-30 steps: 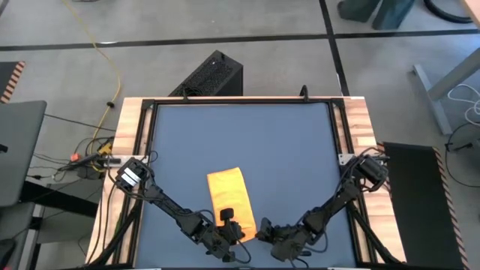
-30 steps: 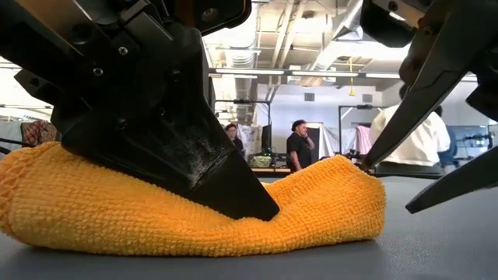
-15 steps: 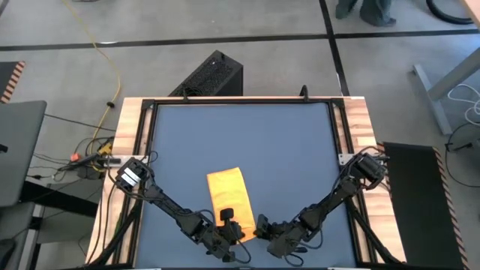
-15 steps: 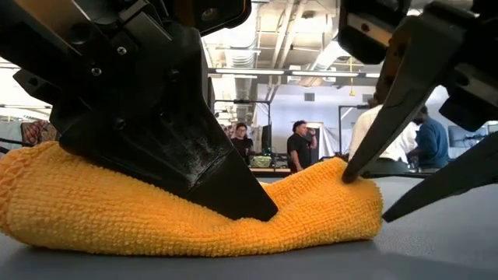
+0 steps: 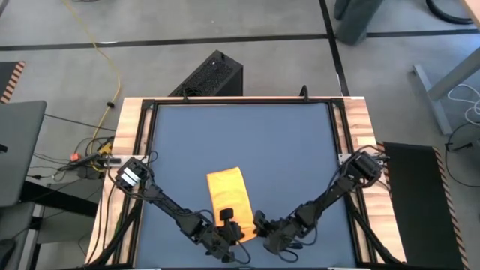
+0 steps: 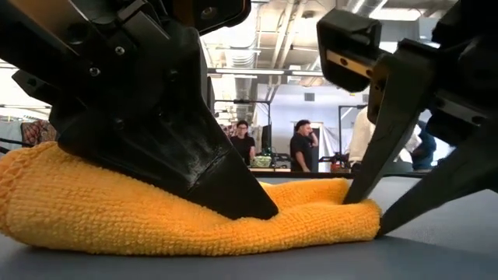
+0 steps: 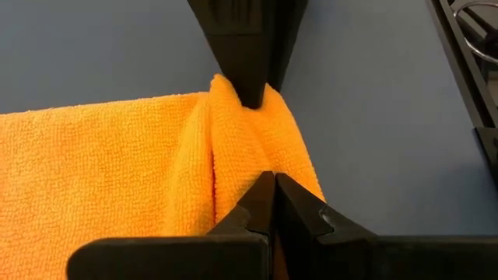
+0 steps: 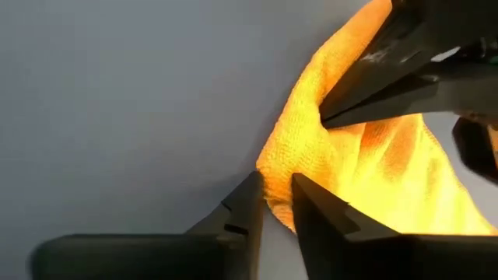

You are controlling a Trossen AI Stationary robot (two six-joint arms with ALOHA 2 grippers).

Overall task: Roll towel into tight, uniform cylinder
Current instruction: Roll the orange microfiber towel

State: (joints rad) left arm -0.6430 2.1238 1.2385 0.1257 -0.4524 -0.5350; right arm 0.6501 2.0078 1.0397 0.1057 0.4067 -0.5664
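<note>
The yellow towel (image 5: 228,196) lies as a folded strip on the blue table mat, its length running from far to near. Its near end shows as a thick ridge in the low view (image 6: 93,214). My left gripper (image 5: 229,225) is shut at the towel's near end. It fills the left of the low view (image 6: 261,211). My right gripper (image 5: 259,225) is open at the towel's near right corner, with one finger on each side of that corner (image 8: 274,190). My left gripper pinches a raised fold (image 7: 233,163) at the towel's near end, coming slanting down from the near side. Its fingers (image 6: 233,194) dent the cloth, which still rests on the table. My right gripper touches the towel's near right corner (image 8: 284,183), which sits between its parted fingers. One fingertip (image 6: 348,198) presses the cloth's top from the right and above, and the other (image 6: 381,229) is down at the table beside the corner.
The mat (image 5: 240,142) is bare beyond the towel out to the black frame and wooden rim (image 5: 131,127). A black box (image 5: 210,75) stands on the floor behind the table. People stand in the room far beyond the table (image 6: 299,148).
My right gripper has gone toward the table's left and down, from beside the towel's right corner onto it. Its upper fingertip has pushed that corner lower and flatter. My left gripper and the rest of the towel have kept still.
</note>
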